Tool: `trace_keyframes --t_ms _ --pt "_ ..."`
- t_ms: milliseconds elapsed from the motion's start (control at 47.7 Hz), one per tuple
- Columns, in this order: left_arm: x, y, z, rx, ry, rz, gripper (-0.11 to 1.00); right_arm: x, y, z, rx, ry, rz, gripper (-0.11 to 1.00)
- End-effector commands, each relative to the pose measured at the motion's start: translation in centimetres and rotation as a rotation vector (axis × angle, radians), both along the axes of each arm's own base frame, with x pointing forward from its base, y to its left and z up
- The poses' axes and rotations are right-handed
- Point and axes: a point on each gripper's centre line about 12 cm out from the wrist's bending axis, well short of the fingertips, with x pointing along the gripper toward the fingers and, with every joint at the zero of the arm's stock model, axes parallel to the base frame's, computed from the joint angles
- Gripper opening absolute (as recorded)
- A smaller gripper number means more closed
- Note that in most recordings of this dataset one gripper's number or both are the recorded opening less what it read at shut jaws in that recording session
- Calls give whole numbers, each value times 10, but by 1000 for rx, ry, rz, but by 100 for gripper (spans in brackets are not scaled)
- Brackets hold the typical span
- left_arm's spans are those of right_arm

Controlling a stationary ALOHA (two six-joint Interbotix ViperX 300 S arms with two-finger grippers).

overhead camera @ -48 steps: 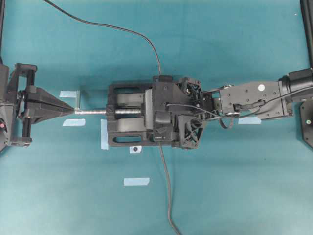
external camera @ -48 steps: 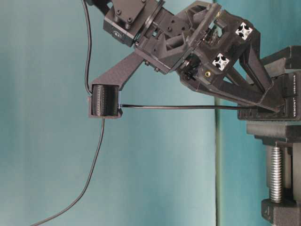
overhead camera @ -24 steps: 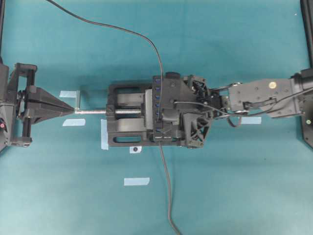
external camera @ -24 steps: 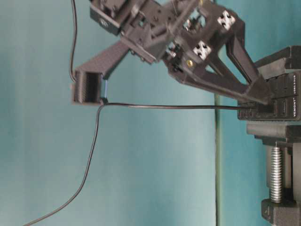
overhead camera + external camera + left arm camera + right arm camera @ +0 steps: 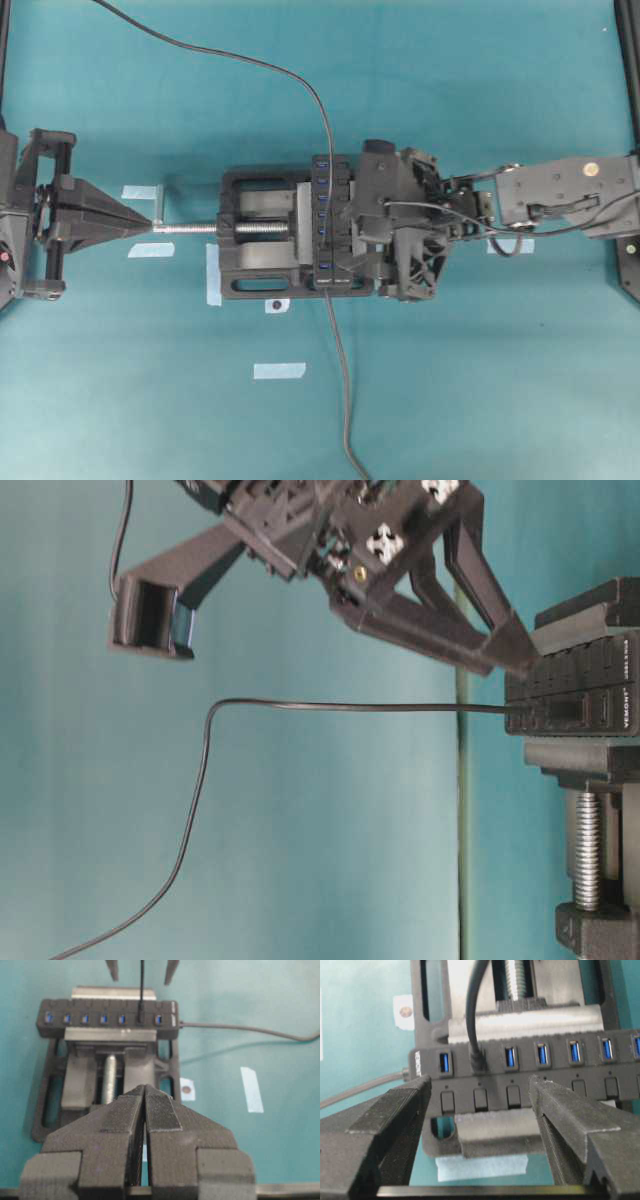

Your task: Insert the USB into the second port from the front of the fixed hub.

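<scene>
Backed off, right pincer (image 5: 480, 1105) gapes empty — black USB (image 5: 478, 1060) apparently seated in fixed hub (image 5: 545, 1092).

In the overhead view the black right gripper (image 5: 345, 225) covers the right side of the long black bar-shaped hub (image 5: 322, 222), so only some of its blue ports show, too small to tell which holds the small black USB plug. In the table-level view the bulky black vise with a silver screw (image 5: 585, 850) is cut off at the right and bottom edges. In the right wrist view the hub (image 5: 520, 1077) runs off the right edge, and the thin dark grey cable (image 5: 475, 990) leaves at the top.
</scene>
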Motion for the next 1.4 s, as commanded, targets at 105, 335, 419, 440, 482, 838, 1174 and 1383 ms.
trace_keyframes --t_ms 105,335,419,440,482,838,1174,1383 --pt "4 0 9 0 -26 -1 0 -3 1 20 11 -58 -6 81" --pt "4 0 9 0 -26 -1 0 -8 1 24 11 -69 -6 81" --pt "3 0 8 1 -25 -2 0 -10 1 24 11 -69 -6 81" --pt "4 0 9 1 -26 -2 0 -10 1 24 11 -71 -6 81" --pt "3 0 8 0 -25 -1 0 -11 1 26 11 -74 -6 81" --pt "4 0 10 0 -29 -1 0 -13 1 27 11 -77 -6 81" --pt "4 0 10 -2 -29 -1 0 -13 1 27 12 -80 -5 81" --pt "4 0 10 0 -31 -2 0 -13 1 29 12 -83 -5 81"
